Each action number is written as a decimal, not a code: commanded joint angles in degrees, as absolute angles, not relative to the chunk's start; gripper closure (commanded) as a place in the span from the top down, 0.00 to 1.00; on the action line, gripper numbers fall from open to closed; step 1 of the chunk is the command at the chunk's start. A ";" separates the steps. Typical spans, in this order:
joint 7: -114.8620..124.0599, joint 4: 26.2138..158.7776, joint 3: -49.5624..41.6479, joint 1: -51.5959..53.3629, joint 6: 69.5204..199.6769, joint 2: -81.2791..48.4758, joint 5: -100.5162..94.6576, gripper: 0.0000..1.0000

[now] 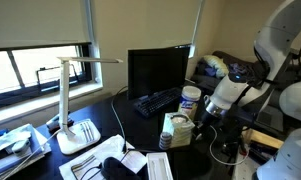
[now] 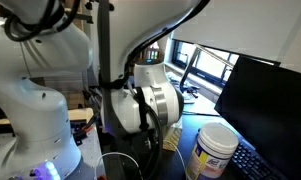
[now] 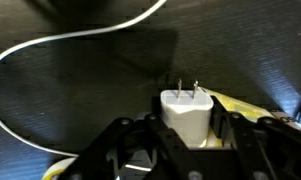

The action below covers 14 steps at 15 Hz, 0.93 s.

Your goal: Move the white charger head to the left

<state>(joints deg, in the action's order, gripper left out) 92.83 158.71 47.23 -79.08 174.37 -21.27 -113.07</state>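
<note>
Prongs uppermost in wrist view, white charger head (image 3: 185,113) lodged squarely between jaws of Robotiq gripper (image 3: 183,140), just beside yellow-patterned tissue box. Flanked closely on both sides; clamped or merely bracketed, cannot tell. Long axis in line with gripper's reach.

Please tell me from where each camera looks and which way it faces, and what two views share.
Exterior view: stands beside the desk, faces the window; shows the lamp, monitor, canister, and the arm at the right edge.
Exterior view: stands close behind the arm, looks past it toward the canister and monitor.
Wrist view: sits on the wrist, looks along the fingers at the white charger head and its cable.
Shared: both exterior views show the arm, canister and monitor.
</note>
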 commanded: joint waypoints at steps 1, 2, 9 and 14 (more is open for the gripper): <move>99.03 158.62 53.61 -77.94 176.12 -16.94 -107.19 0.23; 99.87 158.13 54.92 -77.87 176.06 -16.61 -106.06 0.23; 98.50 157.04 54.70 -77.73 174.55 -18.55 -106.74 0.48; 101.51 154.85 57.62 -76.74 175.21 -17.62 -103.09 0.23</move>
<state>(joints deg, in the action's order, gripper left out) 98.88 156.61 55.05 -77.75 174.55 -18.57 -106.57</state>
